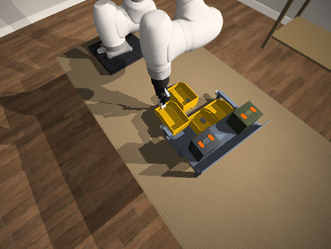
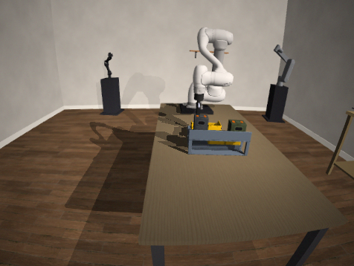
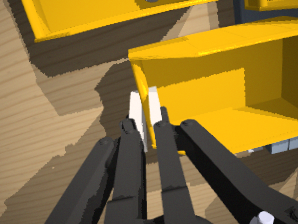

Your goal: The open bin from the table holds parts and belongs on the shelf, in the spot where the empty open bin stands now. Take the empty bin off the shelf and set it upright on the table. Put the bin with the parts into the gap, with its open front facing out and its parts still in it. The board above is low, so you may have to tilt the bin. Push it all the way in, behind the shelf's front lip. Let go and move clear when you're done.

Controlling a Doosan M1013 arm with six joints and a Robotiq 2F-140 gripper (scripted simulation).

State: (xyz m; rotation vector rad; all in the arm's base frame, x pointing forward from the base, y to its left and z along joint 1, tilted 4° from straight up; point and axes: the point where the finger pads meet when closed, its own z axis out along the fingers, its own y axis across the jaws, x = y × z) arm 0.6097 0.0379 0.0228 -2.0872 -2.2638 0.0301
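Note:
My gripper (image 1: 163, 101) is shut on the thin side wall of the empty yellow bin (image 1: 172, 118). The bin hangs tilted at the near-left end of the grey shelf (image 1: 215, 135), mostly out of it. In the wrist view the finger pads clamp the edge of that bin's wall (image 3: 213, 90), and the bin's inside is bare. From the exterior view the gripper (image 2: 198, 108) is behind the shelf (image 2: 219, 143).
Two more yellow bins (image 1: 212, 113) sit in the shelf's lower level, one with a grey part. A dark grey box (image 1: 204, 145) and a green box (image 1: 245, 116), both with orange tabs, stand on the top board. The robot base (image 1: 115, 52) is at the table's far end.

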